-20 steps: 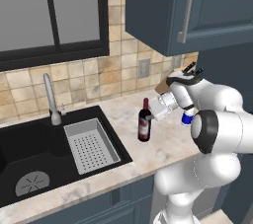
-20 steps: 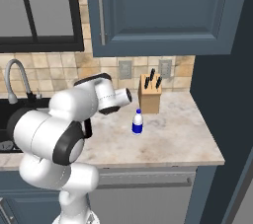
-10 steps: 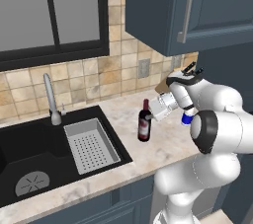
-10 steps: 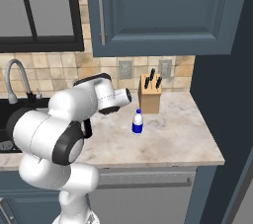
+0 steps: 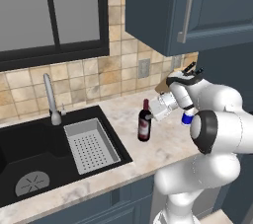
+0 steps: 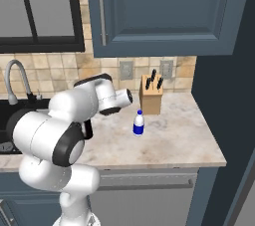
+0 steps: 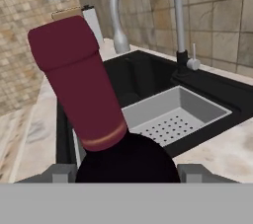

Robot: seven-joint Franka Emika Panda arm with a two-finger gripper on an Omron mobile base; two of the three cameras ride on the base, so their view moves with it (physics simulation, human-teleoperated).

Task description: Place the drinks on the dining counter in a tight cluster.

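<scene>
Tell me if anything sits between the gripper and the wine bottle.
Nothing visible does. In the hand view the wine bottle rises right in front of the gripper, between its fingertips. The sink lies beyond it, and the small blue-labelled bottle stands off to the side.

My arm is bent forward, and my gripper point(image 7: 126, 171) has its fingers apart, one each side.

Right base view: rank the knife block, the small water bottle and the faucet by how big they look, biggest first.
1. Faucet, the tallest.
2. Knife block, shorter but bulkier; knives add height.
3. Small water bottle, clearly smallest.
The faucet stands farther left at the sink, so camera distance may skew the first two.
</scene>
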